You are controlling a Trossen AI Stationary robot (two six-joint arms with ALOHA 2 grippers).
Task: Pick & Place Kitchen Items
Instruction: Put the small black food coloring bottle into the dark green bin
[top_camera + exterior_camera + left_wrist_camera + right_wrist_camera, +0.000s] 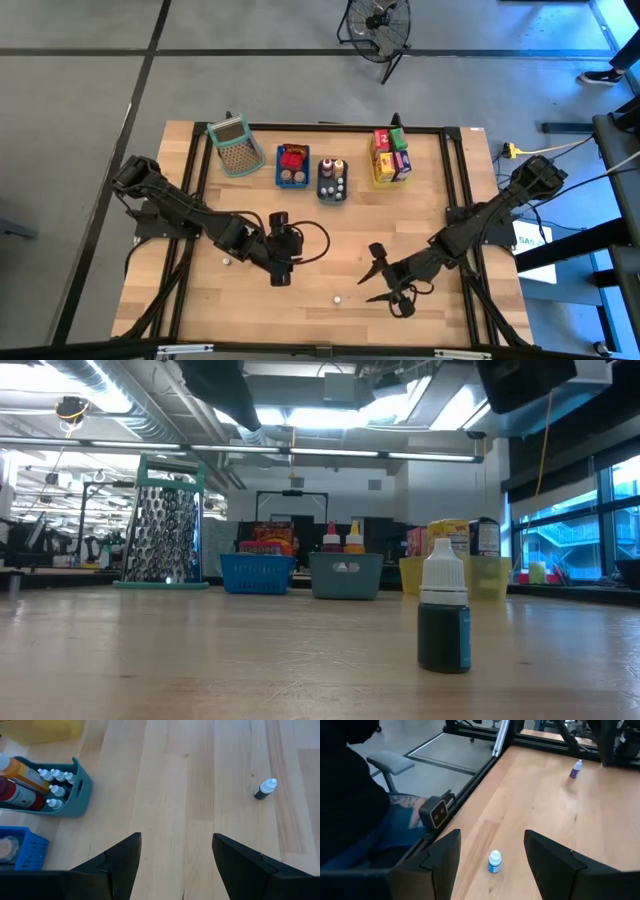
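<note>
A tiny dark bottle with a white cap (pixel 337 298) stands upright on the wood near the table's near edge; it also shows in the low view (pixel 445 615) and both wrist views (pixel 265 789) (pixel 494 861). A second tiny bottle (pixel 227 260) (pixel 576 768) stands left of centre. Other items sit in the blue tray (pixel 292 165), grey tray (pixel 333 180) and yellow tray (pixel 392 158). My left gripper (pixel 279 277) (pixel 176 836) is open over bare wood, left of the first bottle. My right gripper (pixel 372 275) (pixel 491 832) is open, just right of that bottle, which shows beyond its fingers.
A grey-green box grater (pixel 232 145) (pixel 165 520) stands at the far left beside the trays. A black frame runs round the table. A small camera (pixel 436 812) sits on the near edge, and a seated person (pixel 355 805) is beyond it. Bare wood lies between the arms.
</note>
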